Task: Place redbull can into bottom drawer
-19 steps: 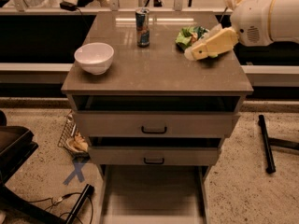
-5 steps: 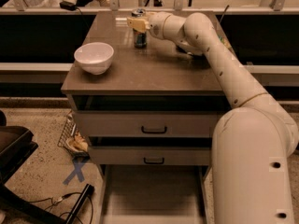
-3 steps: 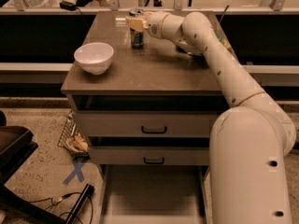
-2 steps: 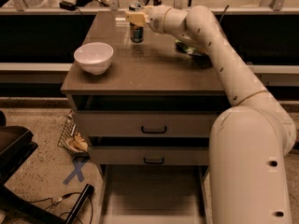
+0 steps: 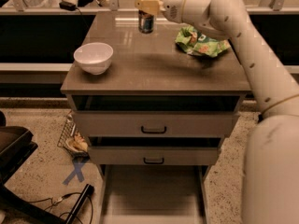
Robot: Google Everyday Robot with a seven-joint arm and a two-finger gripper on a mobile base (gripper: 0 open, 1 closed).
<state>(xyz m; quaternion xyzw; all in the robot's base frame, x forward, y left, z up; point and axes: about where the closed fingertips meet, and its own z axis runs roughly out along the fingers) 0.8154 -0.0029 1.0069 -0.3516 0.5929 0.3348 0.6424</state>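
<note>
since a moment ago the gripper (image 5: 147, 7) and the redbull can (image 5: 146, 23) have shifted slightly right and higher in view, near the far edge of the bench (image 5: 154, 69).

the white arm (image 5: 243, 36) fills the right side. it rises from the lower right corner and bends across the bench's far right corner to reach left. the bench top shows a broad bare strip down its middle, from the can to the front edge. below it, the bottom drawer (image 5: 154, 192) is pulled well out toward the camera, its flat floor showing between low side walls. the two upper drawers (image 5: 154, 124) with black handles stand stepped above it, each less far out than the one below.

a crumpled green bag (image 5: 201, 41) lies on the right of the bench, under the arm and well apart from the can. a white bowl (image 5: 93, 57) sits near the left edge, towards the front.

the can hangs upright in the level gripper, the jaws clamped around its upper part. whether its base clears the bench i cannot tell.
</note>
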